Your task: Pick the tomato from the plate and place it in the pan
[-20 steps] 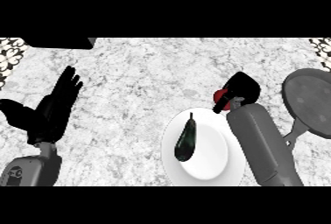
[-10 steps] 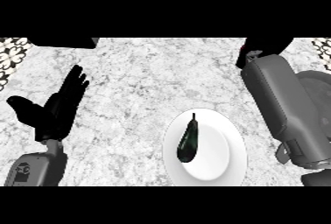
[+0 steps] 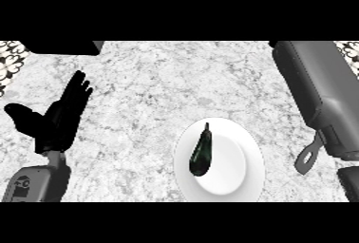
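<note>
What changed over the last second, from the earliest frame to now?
A second ago the right hand, curled round the red tomato, hovered between plate and pan. The right forearm has since swung up along the view's right side; hand and tomato are now out of view, and of the pan only the handle shows. Unchanged: the open left hand resting at left, and the white plate with the dark eggplant-like vegetable.

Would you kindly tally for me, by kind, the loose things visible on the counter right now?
Plates: 1, the white plate.
Vegetables: 1, the dark eggplant lying on that plate.
Pans: 1, of which only the grey pan handle shows beside the right forearm.
Tomatoes: 0 in view.
Boxes: 1, the black box at the back left.
Total: 4 things.
</note>
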Motion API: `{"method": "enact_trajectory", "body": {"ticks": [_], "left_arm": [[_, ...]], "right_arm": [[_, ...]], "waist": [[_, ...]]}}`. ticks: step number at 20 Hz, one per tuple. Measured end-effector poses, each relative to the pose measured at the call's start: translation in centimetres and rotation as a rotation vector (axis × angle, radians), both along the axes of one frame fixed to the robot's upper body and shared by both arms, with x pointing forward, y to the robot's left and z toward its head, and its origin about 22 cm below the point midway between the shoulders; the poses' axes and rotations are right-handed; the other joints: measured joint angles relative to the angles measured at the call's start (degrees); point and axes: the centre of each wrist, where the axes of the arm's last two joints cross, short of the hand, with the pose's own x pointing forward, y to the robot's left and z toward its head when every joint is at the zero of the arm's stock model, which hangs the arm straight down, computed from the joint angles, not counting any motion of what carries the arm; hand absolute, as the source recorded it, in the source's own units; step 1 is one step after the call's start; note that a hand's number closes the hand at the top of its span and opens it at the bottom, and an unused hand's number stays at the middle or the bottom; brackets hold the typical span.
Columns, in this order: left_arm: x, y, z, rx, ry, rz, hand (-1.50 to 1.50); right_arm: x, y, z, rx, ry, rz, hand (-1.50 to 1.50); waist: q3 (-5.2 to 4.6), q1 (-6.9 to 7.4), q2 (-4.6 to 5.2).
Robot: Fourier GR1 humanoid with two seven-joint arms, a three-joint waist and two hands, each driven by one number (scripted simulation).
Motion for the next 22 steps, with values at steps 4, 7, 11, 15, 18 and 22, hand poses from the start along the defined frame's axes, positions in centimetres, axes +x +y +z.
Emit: {"method": "enact_trajectory", "body": {"ticks": [4, 7, 11, 15, 18, 22], "left_arm": [[0.0, 0.5, 0.0, 0.004, 0.004, 0.018, 0.0], [-0.1, 0.7, 0.2, 0.01, 0.004, 0.027, 0.0], [-0.5, 1.2, 0.1, 0.005, 0.01, 0.04, 0.0], [-1.0, 1.7, -0.1, 0.005, 0.011, 0.048, 0.0], [-1.1, 1.7, 0.3, -0.001, 0.008, 0.047, 0.0], [-1.1, 1.5, 0.4, 0.006, 0.0, 0.041, 0.0]], "right_arm": [[0.1, -2.9, 0.7, -0.011, -0.048, -0.054, 1.5], [-0.1, -5.6, 0.4, -0.006, -0.08, -0.095, 1.5], [-1.1, -9.1, -0.7, 0.006, -0.126, -0.131, 1.5], [-2.7, -13.4, -2.6, 0.013, -0.172, -0.17, 1.5], [-4.1, -16.2, -4.0, 0.032, -0.2, -0.185, 1.5], [-5.9, -19.5, -7.1, 0.065, -0.22, -0.166, 1.5]], "waist": [[0.02, -0.8, -0.21], [0.04, -1.21, -0.34], [0.05, -2.03, -0.64], [0.06, -2.26, -0.72], [0.05, -2.32, -0.72], [0.08, -2.05, -0.58]]}}
